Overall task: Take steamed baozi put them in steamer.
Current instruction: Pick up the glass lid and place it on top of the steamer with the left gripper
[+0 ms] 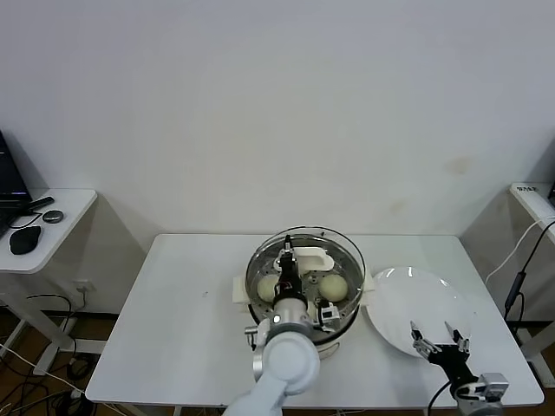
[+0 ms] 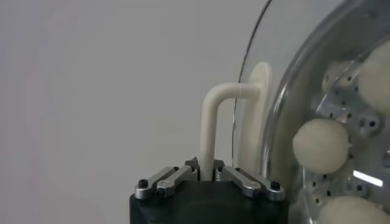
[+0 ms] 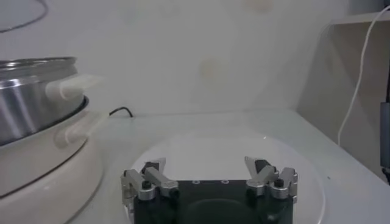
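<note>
The steamer (image 1: 354, 263) stands mid-table, also in the right wrist view (image 3: 30, 91). The round glass lid (image 2: 292, 73) is over it, and my left gripper (image 1: 289, 262) is shut on the lid's white handle (image 2: 210, 122). Through the glass I see cream-white baozi (image 2: 320, 145) on the perforated tray (image 2: 359, 122); two show in the head view (image 1: 267, 286) (image 1: 333, 287). My right gripper (image 1: 438, 332) is open and empty, low over the near edge of the flat white plate (image 1: 416, 295), which holds no buns (image 3: 207, 146).
A side table (image 1: 52, 225) with a mouse (image 1: 26, 238) stands at the far left. A white shelf (image 1: 529, 195) and a hanging cable (image 1: 520, 277) are at the right. The white table (image 1: 182, 303) has bare room left of the steamer.
</note>
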You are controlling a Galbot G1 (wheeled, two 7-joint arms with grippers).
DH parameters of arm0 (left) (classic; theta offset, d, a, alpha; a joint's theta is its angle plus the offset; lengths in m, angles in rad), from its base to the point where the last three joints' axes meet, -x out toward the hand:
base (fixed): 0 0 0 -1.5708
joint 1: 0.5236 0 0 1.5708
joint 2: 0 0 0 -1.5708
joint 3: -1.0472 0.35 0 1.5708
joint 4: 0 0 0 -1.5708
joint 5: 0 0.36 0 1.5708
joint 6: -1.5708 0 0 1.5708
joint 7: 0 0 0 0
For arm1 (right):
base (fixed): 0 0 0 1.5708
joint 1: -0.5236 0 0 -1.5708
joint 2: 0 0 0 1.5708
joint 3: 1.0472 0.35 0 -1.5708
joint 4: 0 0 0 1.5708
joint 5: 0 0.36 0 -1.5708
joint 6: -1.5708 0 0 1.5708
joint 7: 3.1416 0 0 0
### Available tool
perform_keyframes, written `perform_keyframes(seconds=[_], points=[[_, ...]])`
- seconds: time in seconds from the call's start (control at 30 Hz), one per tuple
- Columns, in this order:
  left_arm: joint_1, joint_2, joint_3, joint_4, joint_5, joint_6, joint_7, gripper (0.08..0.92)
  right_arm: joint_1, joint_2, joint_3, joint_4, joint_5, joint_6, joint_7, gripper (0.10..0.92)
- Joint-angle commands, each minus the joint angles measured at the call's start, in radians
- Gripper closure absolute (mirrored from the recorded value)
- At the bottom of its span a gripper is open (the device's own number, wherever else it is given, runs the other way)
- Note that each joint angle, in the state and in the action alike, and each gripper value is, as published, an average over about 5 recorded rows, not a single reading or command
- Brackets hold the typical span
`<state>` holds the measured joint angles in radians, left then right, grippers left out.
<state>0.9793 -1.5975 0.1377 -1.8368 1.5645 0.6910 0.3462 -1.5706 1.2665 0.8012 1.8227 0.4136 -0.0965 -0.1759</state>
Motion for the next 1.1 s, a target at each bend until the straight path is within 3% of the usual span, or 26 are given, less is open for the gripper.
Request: perform_keyframes(seconds=[0.03,0.67,1.1], points=[[-0.027,-0.007,0.033,0.064,-0.004,0.001,-0.008,0.819,0.011,0.003,-0.006,-0.006,-0.003,-0.001,-0.001,0.203],[-0.003,-0.007,0.02,0.104,0.09,0.001,-0.051,0.819,0.021,0.006,-0.01,-0.014,-0.008,-0.002,-0.001,0.203],[0.0,-0.006,0.017,0.1,0.08,0.001,-0.035,0.819,0.021,0.012,-0.011,-0.016,-0.013,0.0,-0.001,0.203]])
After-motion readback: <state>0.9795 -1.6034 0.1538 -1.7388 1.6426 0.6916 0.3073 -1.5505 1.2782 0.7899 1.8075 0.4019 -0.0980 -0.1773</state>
